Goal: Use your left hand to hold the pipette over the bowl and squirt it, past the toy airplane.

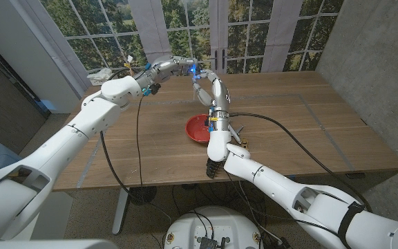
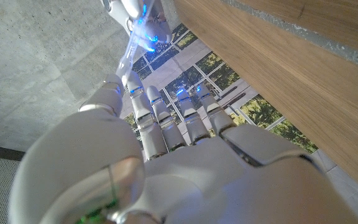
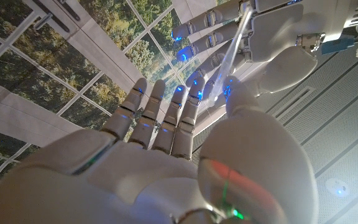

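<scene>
pipette [image 3: 232,53] | mid hand-over, pinched by both L hand [image 1: 175,67] & R hand [image 1: 202,88] | above table, beyond bowl [image 1: 197,128] | left: R release, carry over bowl, squirt

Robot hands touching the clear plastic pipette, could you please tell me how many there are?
2: the left hand and the right hand both grip the clear plastic pipette, raised beyond the red bowl.

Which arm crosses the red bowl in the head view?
The right arm; its forearm overlaps the bowl's right edge. The left arm reaches in from the far left, clear of it.
</scene>
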